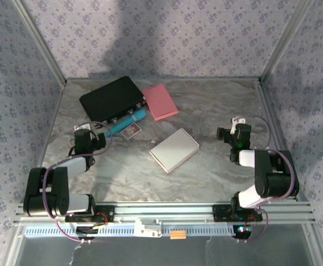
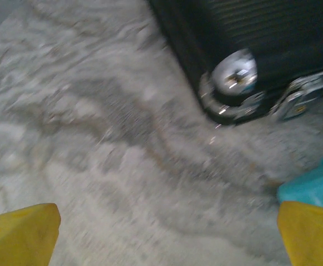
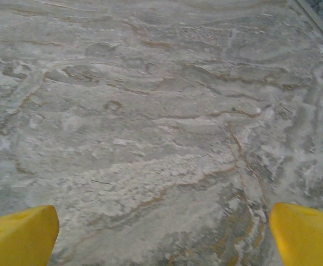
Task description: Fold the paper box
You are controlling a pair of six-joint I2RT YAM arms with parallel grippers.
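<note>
top view: paper box (image 1: pixel 174 150), flat & white, lies at an angle on the marble table (image 1: pixel 206 100) betw the two claws. it's to the right of the left claw (image 1: pixel 89 128) and to the left of the right claw (image 1: pixel 235 126), well apart from both, w/ nothing touching it. left claw sits just in front of a black case (image 1: pixel 112 98), w/ a teal object (image 1: pixel 127 123) and a small card (image 1: pixel 131 132) just to its right. a pink box (image 1: pixel 160 101) lies further right of the case, its corner at the case's edge; can't tell if they touch. finger spread of either claw is too small to read from up here

left wrist view: pic is blurred. yellow fingertips (image 2: pixel 23 235) sit in both bottom corners, far apart, bare table betw them, so the left claw (image 2: pixel 167 238) is spread wide & holds nothing. black case (image 2: pixel 250 39) is ahead & to the right of the claw, w/ a shiny round metal fitting (image 2: pixel 235 75) at its near corner. teal object (image 2: pixel 311 185) pokes in just above the right-hand fingertip; contact can't be told

right wrist view: yellow fingertips (image 3: pixel 20 235) again in both bottom corners, wide apart, so the right claw (image 3: pixel 161 238) is spread & empty. veined marble table runs ahead of it, and a strip of metal frame rail (image 3: pixel 319 19) cuts the far right corner
</note>
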